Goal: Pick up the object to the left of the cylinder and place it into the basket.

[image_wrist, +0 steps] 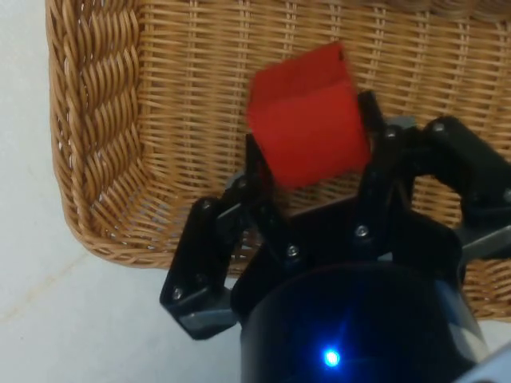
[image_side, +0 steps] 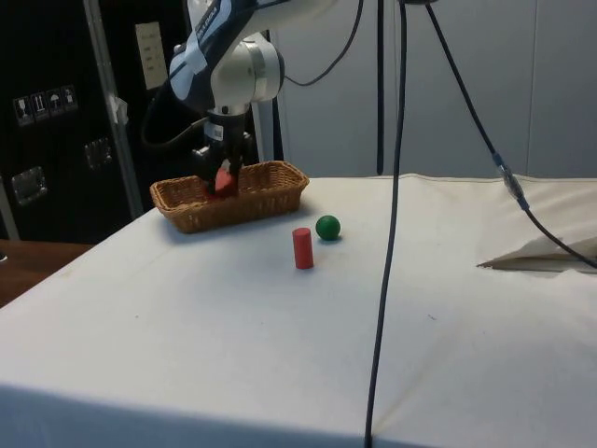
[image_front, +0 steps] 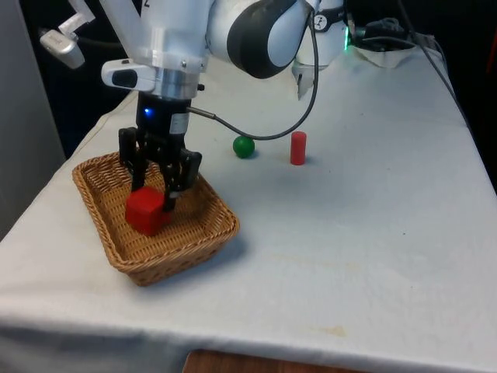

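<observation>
Basket [image_front: 208, 233] walls ring the gripper [image_front: 159, 190] and red cube [image_front: 146, 210]; way out is upward. Green ball [image_front: 244, 146] and red cylinder [image_front: 298, 148] stand near the basket's far corner, apart from each other. Cloth toward the front view's right lies open.

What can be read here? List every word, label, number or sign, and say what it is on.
Pale label on the dark cabinet: too small to read.
Strip of small signs on the same cabinet: too small to read.
Red cube, basket, green ball, red cylinder: no text on them.
</observation>
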{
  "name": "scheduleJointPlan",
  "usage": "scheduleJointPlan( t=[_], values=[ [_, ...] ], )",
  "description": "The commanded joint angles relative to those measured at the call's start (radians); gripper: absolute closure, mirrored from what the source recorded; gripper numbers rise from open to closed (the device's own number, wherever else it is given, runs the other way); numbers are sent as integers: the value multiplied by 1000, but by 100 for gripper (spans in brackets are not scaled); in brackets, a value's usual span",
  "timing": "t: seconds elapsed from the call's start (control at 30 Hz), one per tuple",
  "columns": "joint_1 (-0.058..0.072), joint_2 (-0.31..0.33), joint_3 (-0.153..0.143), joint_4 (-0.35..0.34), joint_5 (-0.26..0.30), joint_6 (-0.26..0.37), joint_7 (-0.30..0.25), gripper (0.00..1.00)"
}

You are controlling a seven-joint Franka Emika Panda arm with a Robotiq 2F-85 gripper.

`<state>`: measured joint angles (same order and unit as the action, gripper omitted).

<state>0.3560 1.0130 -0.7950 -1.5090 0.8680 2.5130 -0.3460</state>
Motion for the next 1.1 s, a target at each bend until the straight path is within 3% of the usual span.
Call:
scheduleJointPlan(
  t=[0.0,0.1,0.13,0.2,0.23,0.43,0.53,0.57,0.83,0.87,0.9,0.97,1.07],
  values=[
    [-2,2,0,4,0,-3,1,74],
    [-2,3,0,4,0,-3,2,44],
    [-2,3,0,4,0,-3,2,24],
    [-2,3,0,4,0,-3,2,5],
    [-2,3,0,4,0,-3,2,0],
    [-2,3,0,4,-1,-3,2,0],
    [5,-8,-8,-6,-3,-5,1,0],
    [1,0,-4,-1,0,0,0,0],
    [48,-62,-58,-60,-8,-26,-6,0],
    [40,-50,-52,-48,-3,-23,-4,0],
    [54,-71,-63,-69,-10,-27,-7,0],
    [70,-97,-76,-94,-15,-27,-12,0],
    [87,-123,-88,-120,-20,-26,-15,0]
  ],
)
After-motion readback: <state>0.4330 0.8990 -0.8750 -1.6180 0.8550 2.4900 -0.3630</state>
